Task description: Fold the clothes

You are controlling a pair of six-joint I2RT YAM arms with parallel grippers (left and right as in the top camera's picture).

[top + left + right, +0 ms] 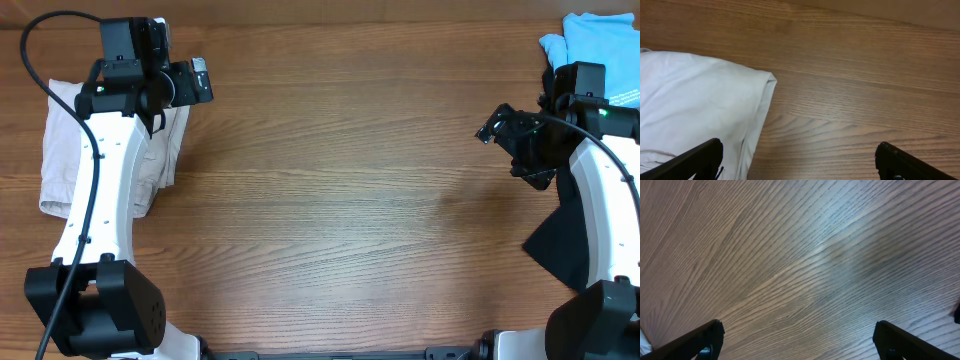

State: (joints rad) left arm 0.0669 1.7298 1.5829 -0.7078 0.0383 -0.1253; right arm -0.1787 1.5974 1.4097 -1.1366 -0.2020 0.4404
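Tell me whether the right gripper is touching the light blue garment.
Apart. The overhead view shows the right gripper over bare wood, with a short stretch of table between it and the light blue garment.

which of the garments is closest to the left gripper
The beige shorts, on the left side, with the open left gripper at their edge. The light blue garment and the black garment lie at the far right.
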